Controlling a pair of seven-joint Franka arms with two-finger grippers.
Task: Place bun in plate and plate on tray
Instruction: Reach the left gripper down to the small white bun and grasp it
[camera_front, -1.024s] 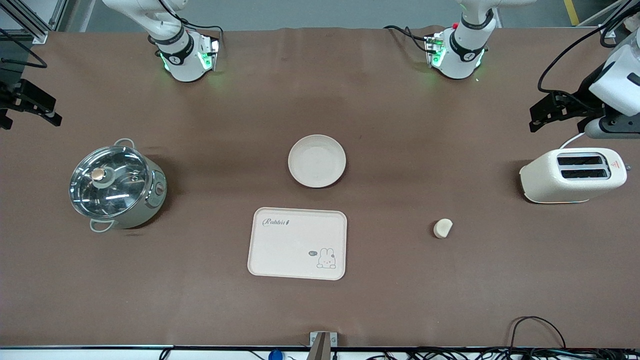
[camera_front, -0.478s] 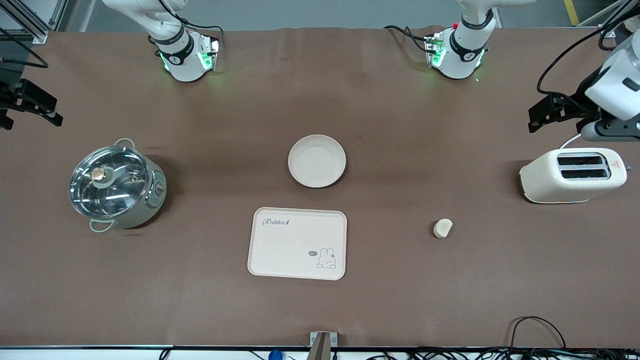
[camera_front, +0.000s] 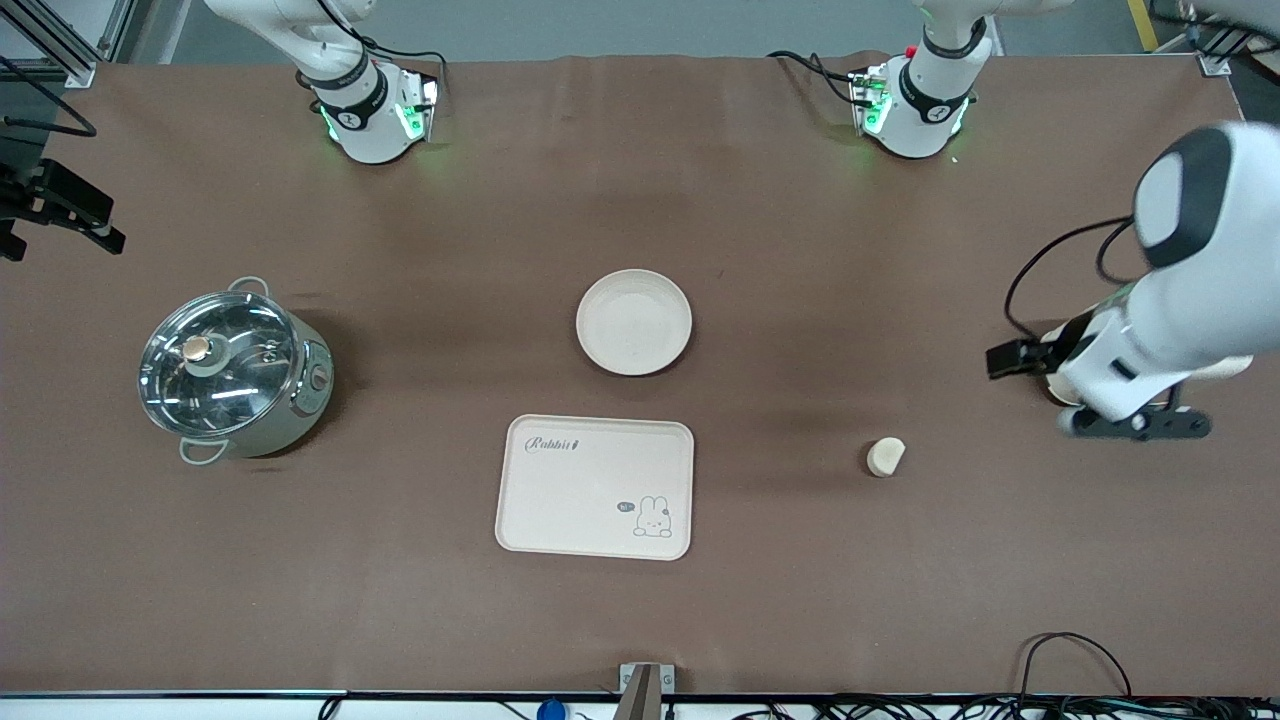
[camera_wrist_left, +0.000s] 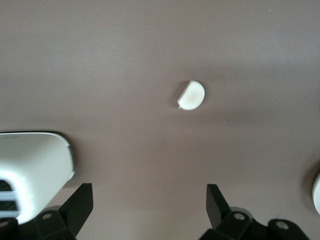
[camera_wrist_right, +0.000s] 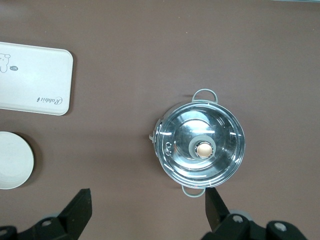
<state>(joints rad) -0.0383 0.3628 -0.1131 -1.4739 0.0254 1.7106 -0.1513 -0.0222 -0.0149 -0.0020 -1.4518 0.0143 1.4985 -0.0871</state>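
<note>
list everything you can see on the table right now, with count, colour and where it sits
plate: 1, cream-white, mid-table, bare.
tray: 1, cream with rabbit print, nearer the front camera than the plate, nothing on it.
bun: 1, pale cream, on the table toward the left arm's end, beside the tray.
pot: 1, silver with glass lid, toward the right arm's end.
toaster: 1, white, at the left arm's end, mostly hidden under the left arm in the front view.
left end effector: 1, black fingers, open, over the table between toaster and bun.
right end effector: 1, black fingers, open, high over the table beside the pot, waiting.
</note>
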